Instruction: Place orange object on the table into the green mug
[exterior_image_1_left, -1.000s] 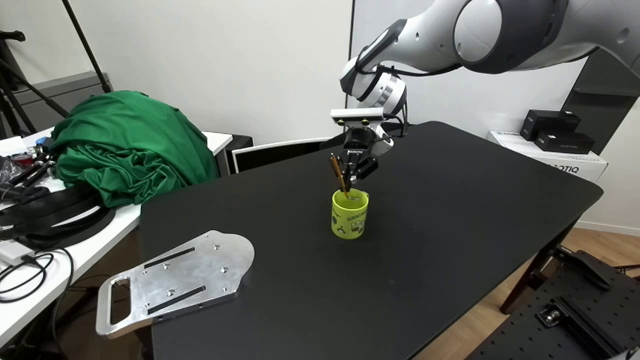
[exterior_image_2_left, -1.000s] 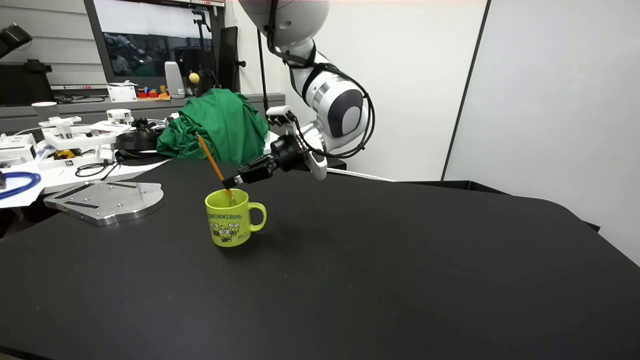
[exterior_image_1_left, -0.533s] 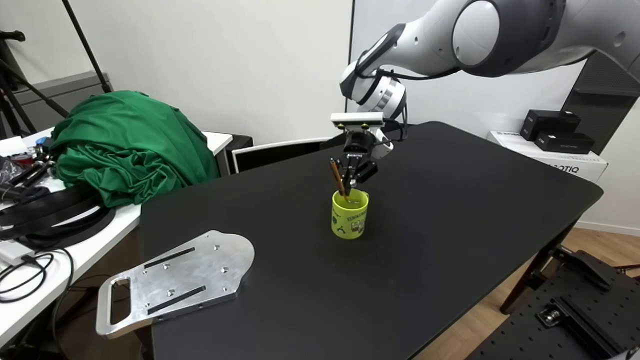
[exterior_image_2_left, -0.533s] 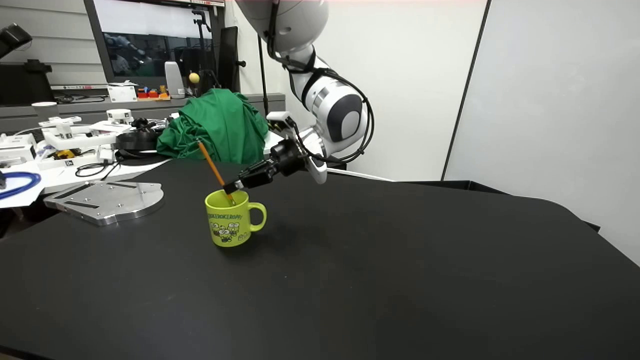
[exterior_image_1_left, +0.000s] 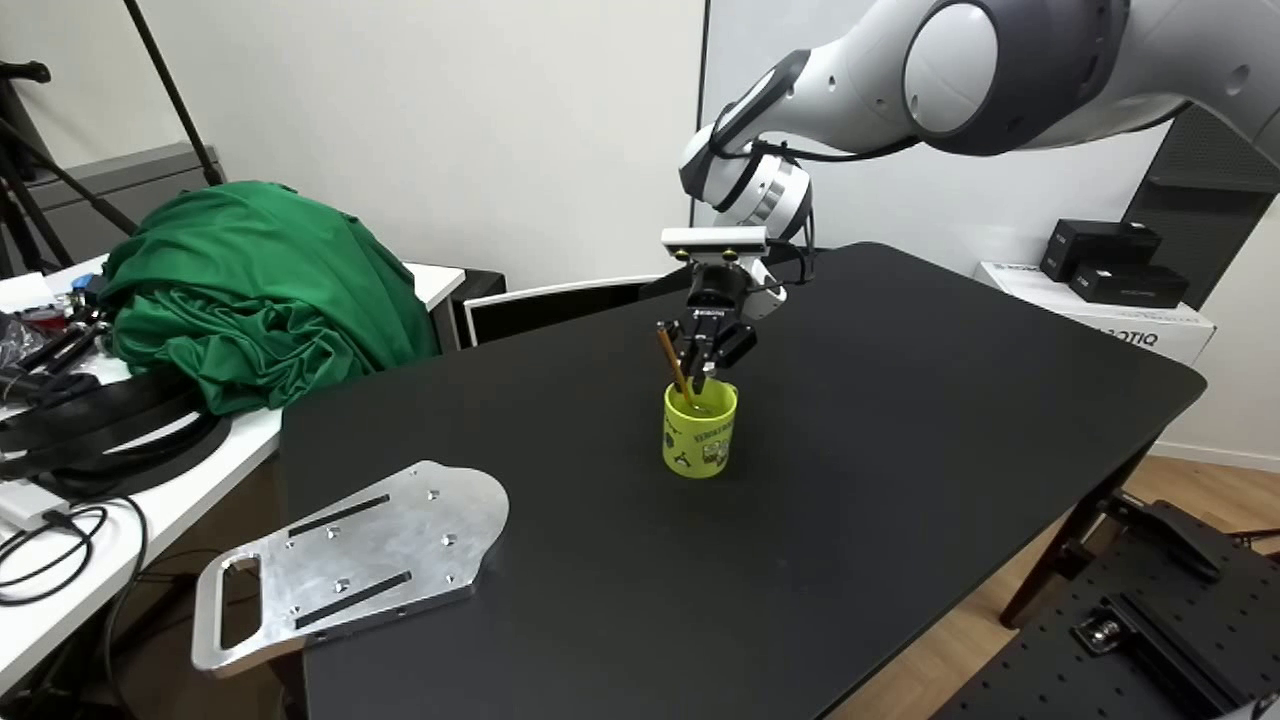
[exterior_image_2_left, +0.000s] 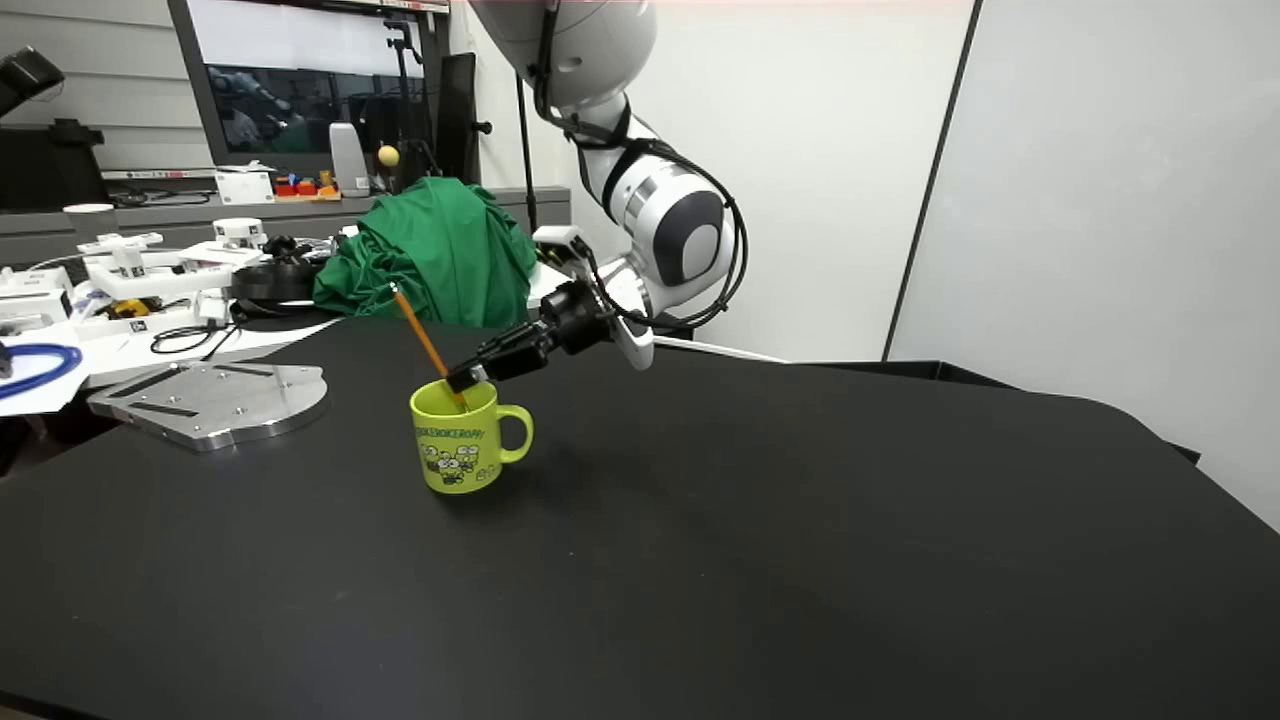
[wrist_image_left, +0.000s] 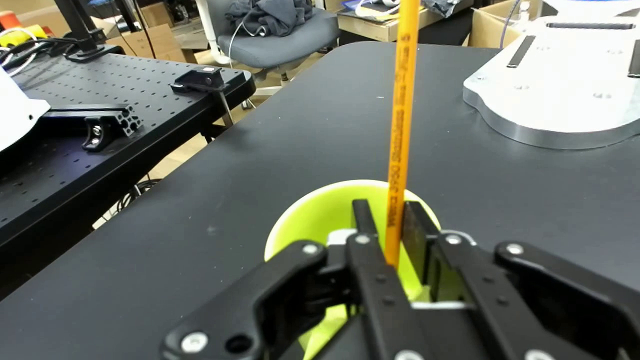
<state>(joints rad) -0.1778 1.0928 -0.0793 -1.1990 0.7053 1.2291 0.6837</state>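
The green mug (exterior_image_1_left: 697, 440) stands upright on the black table; it also shows in an exterior view (exterior_image_2_left: 455, 450) with its handle to the right. The orange object is a thin orange pencil (exterior_image_2_left: 424, 342). Its lower end is inside the mug and it leans, with its upper part sticking out above the rim. In the wrist view the pencil (wrist_image_left: 403, 110) stands between the fingers, close to the right one, with a gap to the left one. My gripper (wrist_image_left: 387, 207) is partly open, its fingertips over the mug's mouth. The pencil's lower tip is hidden in the wrist view.
A silver metal plate (exterior_image_1_left: 400, 530) lies at the table's edge, apart from the mug. A heap of green cloth (exterior_image_1_left: 250, 290) sits on a white side table (exterior_image_1_left: 200, 500). A black perforated bench (wrist_image_left: 125, 85) stands beside the table.
My gripper has moved down a little toward the mug and its fingers have parted from around the pencil. The pencil has sunk lower into the mug and tilts slightly more. The mug has not moved.
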